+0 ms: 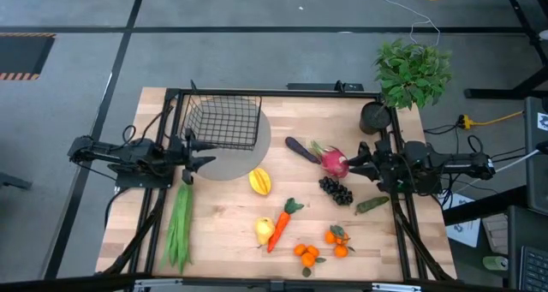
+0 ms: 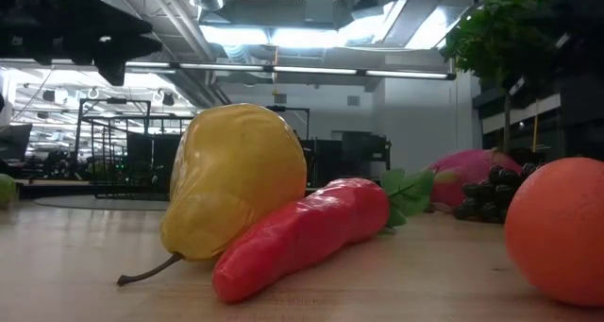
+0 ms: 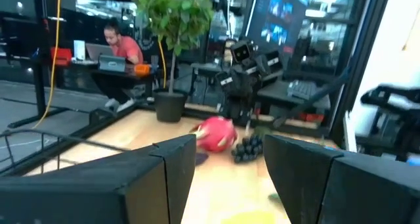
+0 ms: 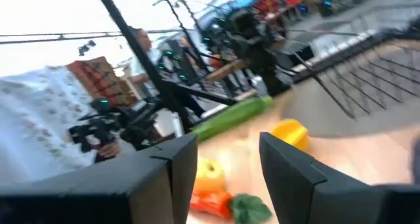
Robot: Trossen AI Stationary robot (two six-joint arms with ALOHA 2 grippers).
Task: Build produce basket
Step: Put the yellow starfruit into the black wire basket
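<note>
The black wire basket (image 1: 224, 122) stands on a grey round mat at the table's far left. On the wood lie green beans (image 1: 179, 226), a yellow star fruit (image 1: 259, 181), a yellow pear (image 1: 265, 230), a carrot (image 1: 282, 224), oranges (image 1: 321, 245), dark grapes (image 1: 336, 190), a pink dragon fruit (image 1: 334, 163) and an eggplant (image 1: 301, 149). My left gripper (image 1: 204, 150) is open and empty beside the basket's near side. My right gripper (image 1: 357, 160) is open and empty just right of the dragon fruit. In the low view the pear (image 2: 231, 180) and carrot (image 2: 302, 233) lie close.
A green plant (image 1: 412, 70) in a dark round pot stands at the far right corner. A small green vegetable (image 1: 372, 205) lies near the right arm. A person sits at a desk beyond the table (image 3: 121, 45). Bare wood lies between beans and pear.
</note>
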